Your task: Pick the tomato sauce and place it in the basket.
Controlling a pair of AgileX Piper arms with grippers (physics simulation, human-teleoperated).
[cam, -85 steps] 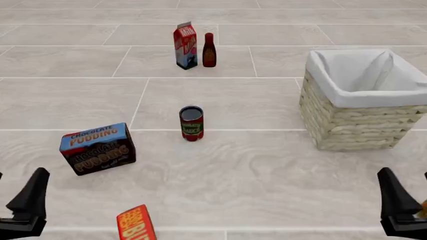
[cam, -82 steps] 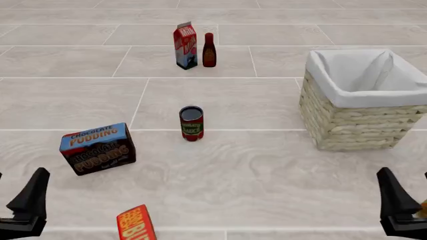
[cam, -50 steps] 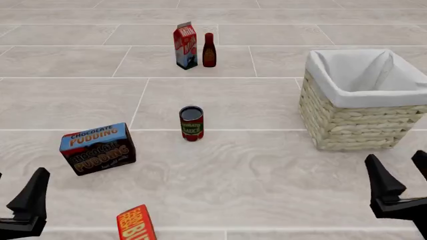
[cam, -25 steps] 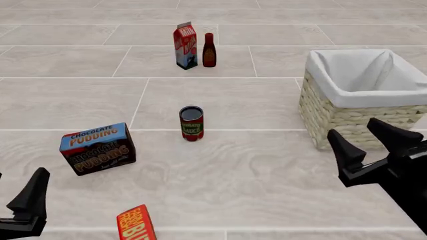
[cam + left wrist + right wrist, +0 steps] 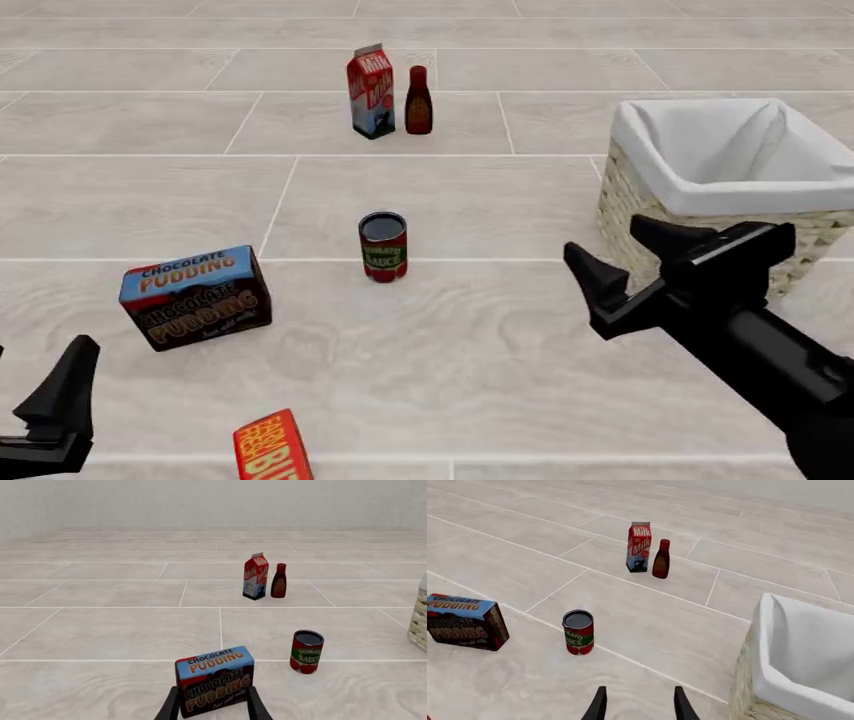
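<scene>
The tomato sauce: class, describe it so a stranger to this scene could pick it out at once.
Start at the wicker basket on the right, then look left to mid-floor. The tomato sauce stands there alone, upright. Unlike the dark red bottle beside the milk carton, it is a short red-and-green can.

Brightness: all three views bright and evenly lit; pale tiled floor (image 5: 441, 350) reads clearly.
Light source: diffuse, no direction discernible.
Shadows: soft and faint; slight darkening at the foot of the tomato sauce (image 5: 383, 246) and chocolate pudding box (image 5: 196, 296).
Glare: none; no blown highlights on the basket (image 5: 721, 160) lining.
Sharpness: crisp throughout; small lettering on the milk carton (image 5: 371, 91) coarse.
Blur: none.
Edge distortion: none apparent; tile lines run straight.
</scene>
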